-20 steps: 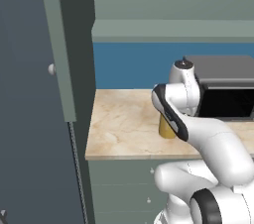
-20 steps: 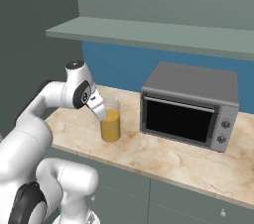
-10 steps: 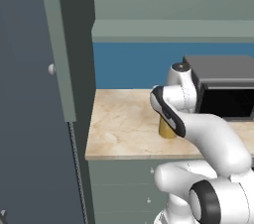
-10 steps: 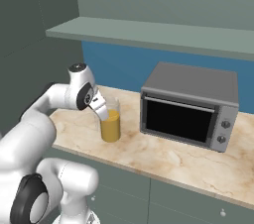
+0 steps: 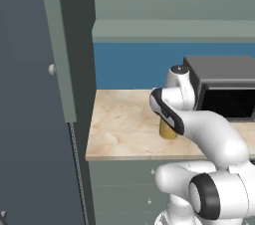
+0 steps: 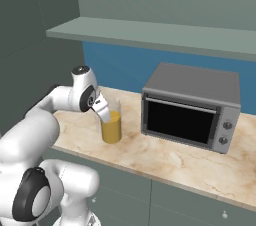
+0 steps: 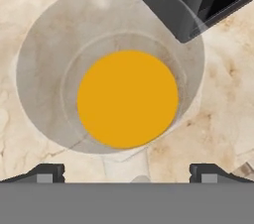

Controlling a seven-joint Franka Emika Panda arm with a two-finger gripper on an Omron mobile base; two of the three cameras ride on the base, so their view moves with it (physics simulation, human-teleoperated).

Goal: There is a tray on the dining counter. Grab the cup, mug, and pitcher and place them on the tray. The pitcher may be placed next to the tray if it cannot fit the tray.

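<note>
Where the left base view hides most of the pitcher point(image 5: 168, 130) behind the arm, the hand view looks straight into its orange fill. Pitcher stands on marbled counter point(image 6: 165, 155), left of microwave point(image 6: 192, 106). Gripper point(image 7: 127, 172) hangs above it, fingers wide, holding nothing.

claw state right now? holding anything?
Claw: open, holding nothing. It hangs right above the pitcher, looking down into it, with the fingertips spread wide to either side.
</note>
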